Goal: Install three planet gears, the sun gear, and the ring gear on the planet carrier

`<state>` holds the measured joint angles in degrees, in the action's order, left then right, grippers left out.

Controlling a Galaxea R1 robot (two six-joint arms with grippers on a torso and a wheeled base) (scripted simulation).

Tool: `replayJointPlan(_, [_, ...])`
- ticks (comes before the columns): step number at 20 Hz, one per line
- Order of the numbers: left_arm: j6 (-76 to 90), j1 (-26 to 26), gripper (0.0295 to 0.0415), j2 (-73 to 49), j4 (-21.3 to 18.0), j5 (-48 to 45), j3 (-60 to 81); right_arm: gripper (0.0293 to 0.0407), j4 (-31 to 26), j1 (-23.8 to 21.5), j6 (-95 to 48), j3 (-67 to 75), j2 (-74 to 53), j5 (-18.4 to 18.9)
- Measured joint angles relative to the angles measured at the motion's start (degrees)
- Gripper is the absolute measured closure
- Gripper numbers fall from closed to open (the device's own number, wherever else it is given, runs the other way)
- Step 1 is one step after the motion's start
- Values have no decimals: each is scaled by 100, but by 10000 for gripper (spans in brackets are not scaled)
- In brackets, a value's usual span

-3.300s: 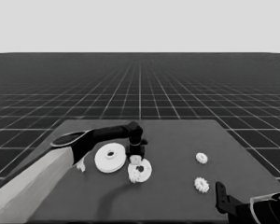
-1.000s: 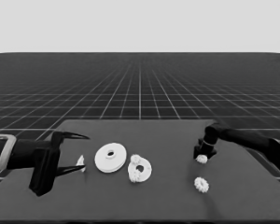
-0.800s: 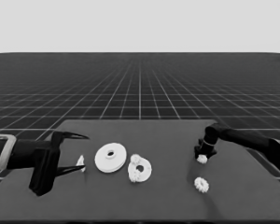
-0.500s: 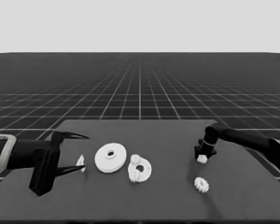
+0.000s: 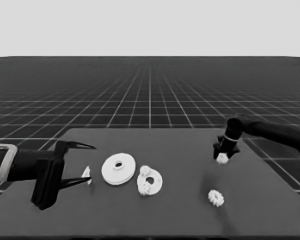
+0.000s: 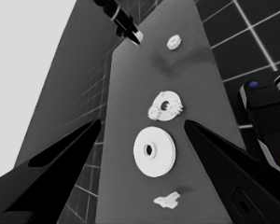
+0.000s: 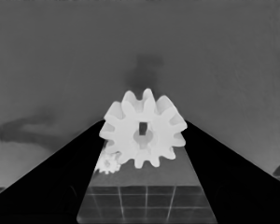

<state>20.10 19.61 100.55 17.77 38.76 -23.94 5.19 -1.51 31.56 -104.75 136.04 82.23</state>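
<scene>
Gripping a planet gear [image 7: 143,135] at the bench's [image 5: 270,200] far right, right gripper [image 5: 222,157] has lifted it off the bench over the last second; left gripper [image 5: 75,165], fingers spread, stays parked left. Two gears already on smaller round part [image 5: 150,181], another gear [image 5: 215,198] near right

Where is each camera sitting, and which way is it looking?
Head view: up high, looking down across the table; both arms show, right claw at a gear.
Left wrist view: on the waiting left arm, looking along the table; left claw.
Right wrist view: on the right arm, facing that gear.
All three show this gear.
</scene>
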Motion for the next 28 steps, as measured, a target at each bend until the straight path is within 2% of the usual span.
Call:
replayJointPlan(2, [0, 0, 326, 0, 0, 0, 0, 388, -6, -8, -1, 0, 0, 9])
replayJointPlan(3, [0, 0, 326, 0, 0, 0, 0, 387, 382, 28, 2527, 1897, 78, 188])
replayJointPlan(4, [0, 0, 326, 0, 0, 0, 0, 387, 509, 64, 3829, 2546, 1026, 389])
replayJointPlan(5, [0, 0, 326, 0, 0, 0, 0, 387, 529, 83, 4352, 2405, 1855, 491])
replayJointPlan(8, [0, 0, 326, 0, 0, 0, 0, 388, 519, 101, 4606, 1741, 2885, 550])
replayJointPlan(12, [0, 0, 326, 0, 0, 0, 0, 388, 515, 106, 4608, 1513, 3100, 556])
replayJointPlan(14, [0, 0, 326, 0, 0, 0, 0, 387, 1078, 694, 4412, 1177, 3202, 378])
replayJointPlan(15, [0, 0, 326, 0, 0, 0, 0, 388, 1192, 827, 4351, 1067, 3235, 325])
replayJointPlan(22, [0, 0, 326, 0, 0, 0, 0, 388, 1345, 988, 4260, 899, 3286, 241])
replayJointPlan(24, [0, 0, 326, 0, 0, 0, 0, 328, 1347, 990, 4259, 896, 3287, 239])
replayJointPlan(25, [0, 0, 326, 0, 0, 0, 0, 319, 1348, 990, 4259, 896, 3287, 238])
replayJointPlan(28, [0, 0, 326, 0, 0, 0, 0, 315, 1348, 990, 4259, 895, 3287, 238])
